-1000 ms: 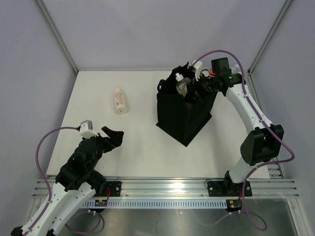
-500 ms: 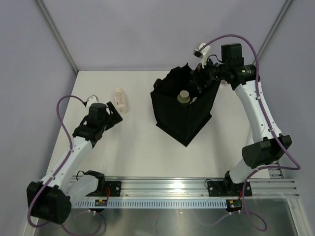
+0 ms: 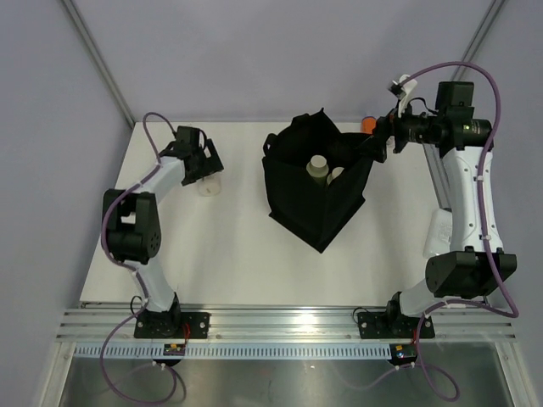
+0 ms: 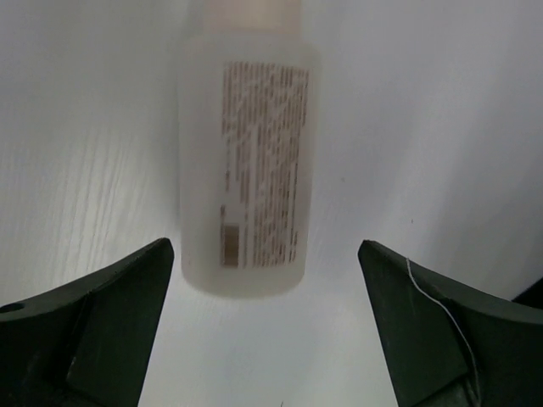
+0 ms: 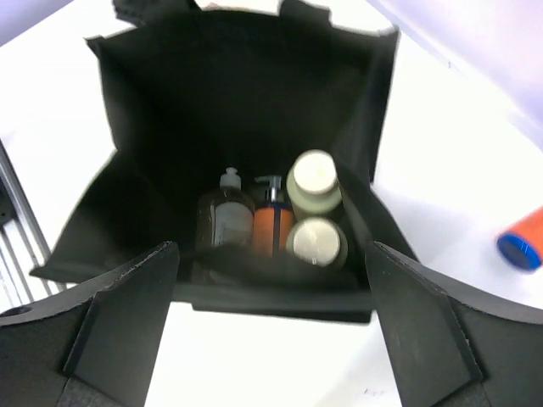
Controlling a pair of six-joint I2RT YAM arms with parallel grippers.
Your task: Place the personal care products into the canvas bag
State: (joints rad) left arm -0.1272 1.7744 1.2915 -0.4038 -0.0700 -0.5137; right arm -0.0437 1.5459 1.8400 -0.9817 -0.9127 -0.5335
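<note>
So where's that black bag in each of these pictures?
Top external: canvas bag right of centre, standing open.
Left wrist: only a sliver of the canvas bag, at the right edge.
Right wrist: canvas bag fills most of the picture, seen from above.
Shared landmark: orange tube beside the bag, in the top external and right wrist views.

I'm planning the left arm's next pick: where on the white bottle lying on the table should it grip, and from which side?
Grip the white bottle across its labelled body, coming straight down from above. It lies flat, label up, and its long straight sides run parallel, lined up between the left gripper's open fingers. The cap end looks narrower, so it offers less to hold.
</note>
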